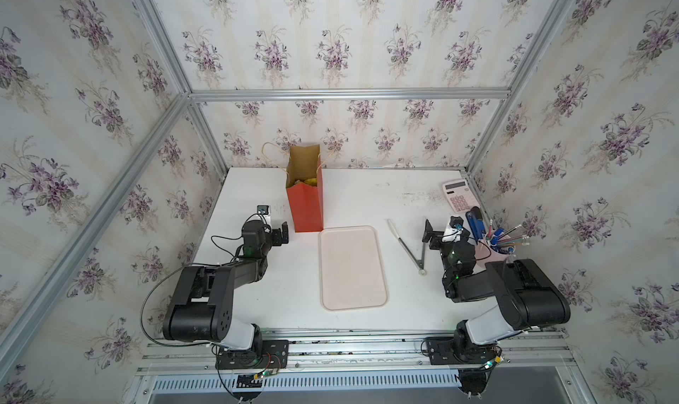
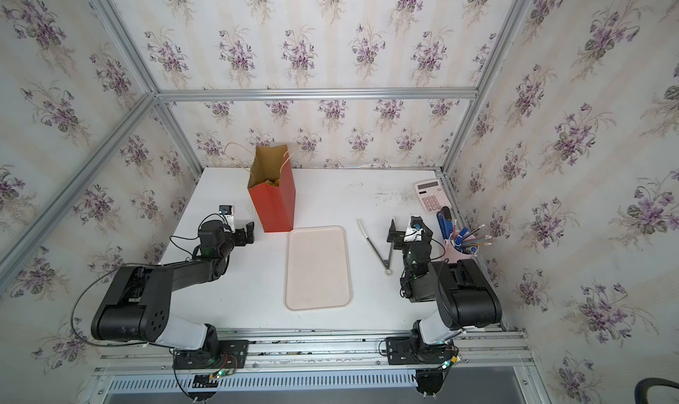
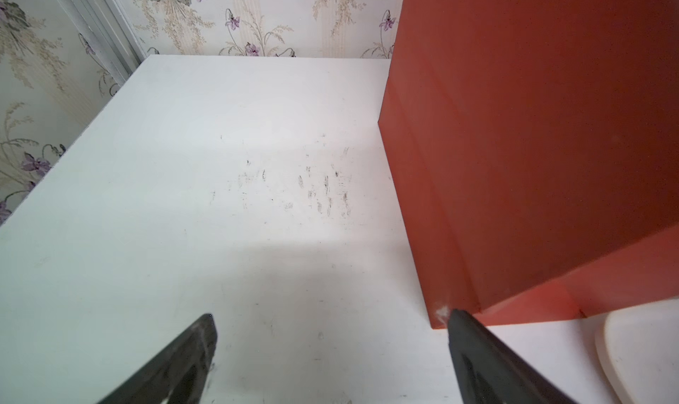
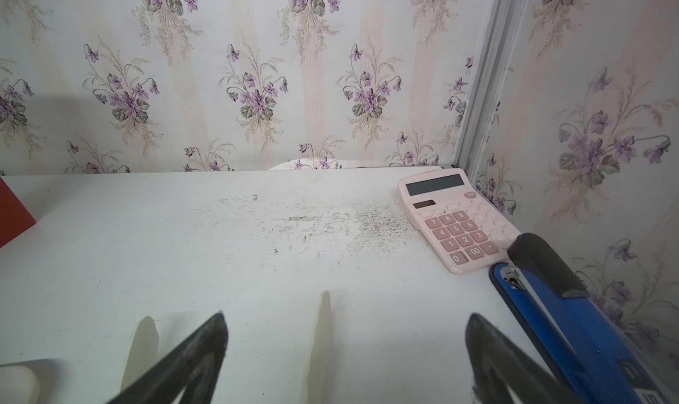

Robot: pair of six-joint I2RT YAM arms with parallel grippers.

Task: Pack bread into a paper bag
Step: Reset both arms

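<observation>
The red paper bag [image 1: 305, 207] [image 2: 275, 209] stands upright at the back left of the table, mouth open and twine handles splayed. Yellow bread [image 1: 308, 181] [image 2: 272, 182] shows deep inside it. Just left of the bag's base my left gripper [image 1: 280, 233] [image 2: 247, 234] is open and holds nothing. In the left wrist view that gripper [image 3: 332, 314] has one fingertip close to the bag's [image 3: 532, 145] bottom corner. My right gripper [image 1: 430, 233] [image 2: 394, 234] [image 4: 347, 316] hangs open over the table on the right, nothing in it.
A flat beige tray [image 1: 352, 270] [image 2: 318, 270] lies at the centre. Tongs [image 1: 408, 244] [image 2: 374, 244] lie beside the right gripper. A pink calculator [image 1: 459, 194] [image 4: 455, 218], a blue stapler [image 1: 475, 220] [image 4: 558, 310] and a pen cup [image 1: 496, 249] crowd the right edge.
</observation>
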